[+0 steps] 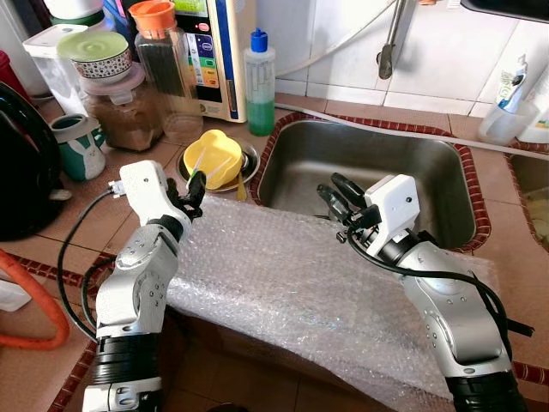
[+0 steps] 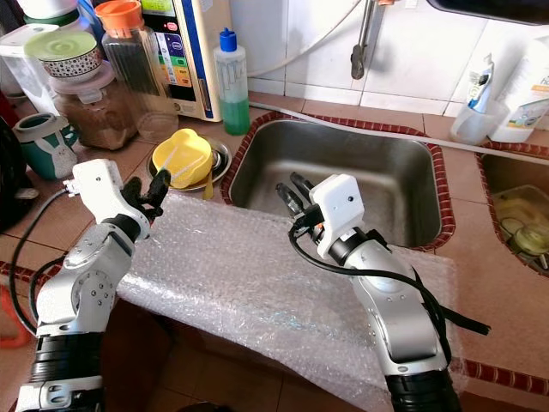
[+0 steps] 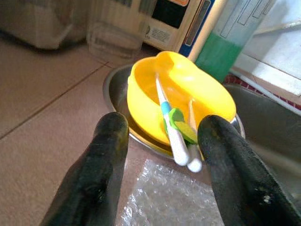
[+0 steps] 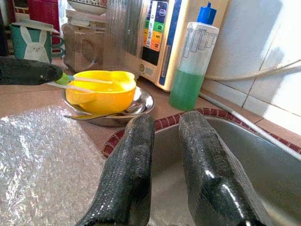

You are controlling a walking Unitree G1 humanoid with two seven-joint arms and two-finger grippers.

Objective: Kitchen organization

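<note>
Terracotta-tiled kitchen counter, edged in red mosaic around a stainless steel sink basin, sets the scene as a humanoid robot leans over a sheet of clear bubble wrap spread along the counter's near edge. Just beyond the wrap's far corner, and just left of the sink, a yellow plastic bowl sits in a shallow round steel dish, with white-handled utensils with green and blue trim lying across it, their long axis running from inside the bowl toward the robot, handle ends overhanging the near rim. The left gripper hovers directly in front of that bowl, its two black fingers parted wide and empty, the utensil handles lined up in the gap between them, close to the tips and not yet touched. The right gripper hangs over the sink's near rim, well to the right of the bowl, its fingers only slightly apart and holding nothing. By this layout the left arm is clearly the nearer one, and a short reach straight ahead along the utensils' own axis would likely bring the handles between its fingers. Behind the bowl stand a clear bottle of green dish liquid with a blue cap, a glass jar of brown powder and a teal rabbit-print mug.
</note>
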